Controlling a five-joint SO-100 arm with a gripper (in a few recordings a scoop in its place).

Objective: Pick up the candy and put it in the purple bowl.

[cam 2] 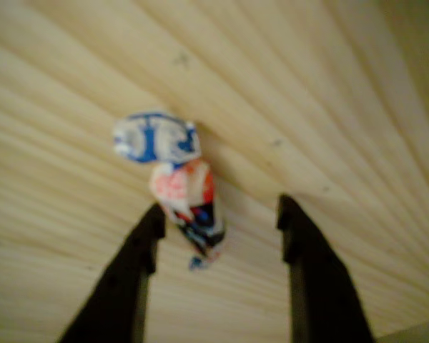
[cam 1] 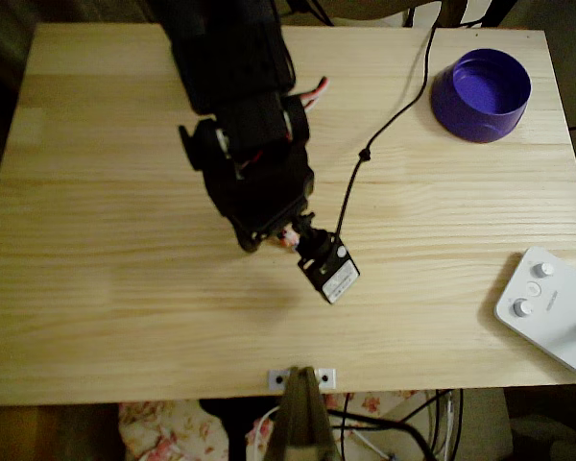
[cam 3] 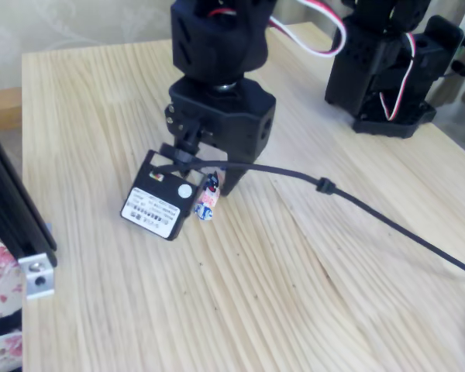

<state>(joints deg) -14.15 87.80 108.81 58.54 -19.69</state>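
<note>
Pale pine boards are forming the desk (cam 1: 125,317) top, and the black robot arm (cam 1: 232,67) is reaching down over its middle. The two-finger tool (cam 2: 218,229) is standing open in the wrist view, with its dark fingers (cam 2: 139,257) spread apart and pointing down at the wood. The small wrapped candy (cam 2: 180,187), whitish-pink with orange and dark marks and a twisted blue-and-white end, is lying on the desk between the fingers, closer to the left one in that view; whether it is touching that finger cannot be told, as the picture is blurred. In the fixed view the candy (cam 3: 208,199) is resting on the wood directly under the tool (cam 3: 217,182), just beside the black wrist camera box (cam 3: 159,203) with its white label. A black cable (cam 3: 349,203) is trailing from there across the boards. The round, deep purple plastic bowl (cam 1: 481,94) is sitting near the far right corner in the overhead view, well apart from the candy (cam 1: 289,237). A white device with round knobs (cam 1: 549,305) is lying at the right edge.
</note>
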